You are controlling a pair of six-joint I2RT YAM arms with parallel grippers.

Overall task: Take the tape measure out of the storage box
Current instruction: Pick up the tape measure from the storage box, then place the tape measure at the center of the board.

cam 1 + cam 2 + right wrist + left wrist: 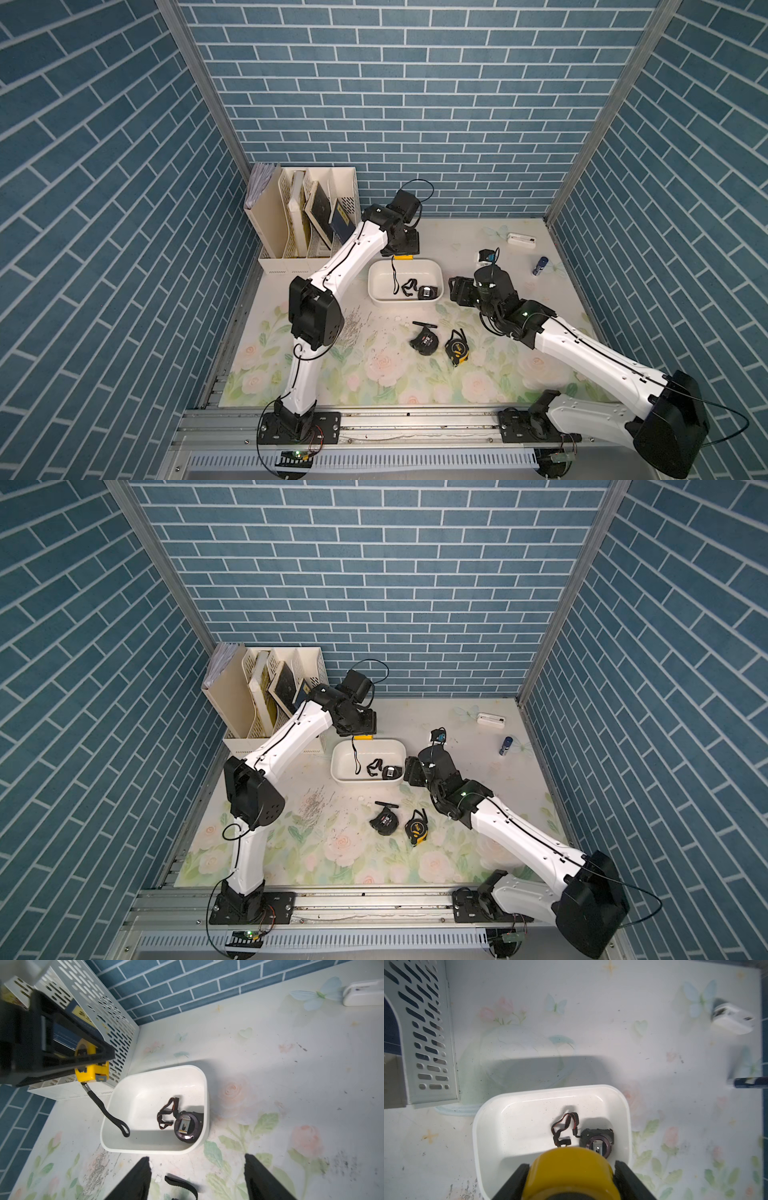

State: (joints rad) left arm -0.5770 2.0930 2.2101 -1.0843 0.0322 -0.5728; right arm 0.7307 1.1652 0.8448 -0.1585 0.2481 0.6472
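- The left gripper [572, 1180] is clamped across the narrow edges of a yellow tape measure [89, 1073]. It holds the casing clear in the air over the far edge of the storage box [376, 286].
- The yellow casing's black wrist strap [108, 1111] hangs slack towards the box's interior. Whether its loop touches the floor there cannot be told.
- A black tape measure [188, 1126] lies flat inside the box with its metal belt clip facing up. It sits close against the wall at the end nearest the right arm, and its red-edged strap [166, 1113] is crumpled beside it.
- The right gripper [197, 1159] hovers just outside that end of the box, jaws apart and empty.
- Two more tape measures, one black [424, 341] and one yellow-and-black [456, 348], lie on the floral table [374, 374] in front of the box. A cream file organizer [307, 216] stands behind the left arm.
- Handling, as a judgement: these look like hard, rigid shells, compact and probably dense for their bulk, with smooth curved edges that could slip under a shallow pinch.
- The surest hold is likely across the narrow edges, as the left gripper has it.
- The black one leaves little finger room on its wall side.
- The straps are soft and floppy and could snag on the rim during a lift.
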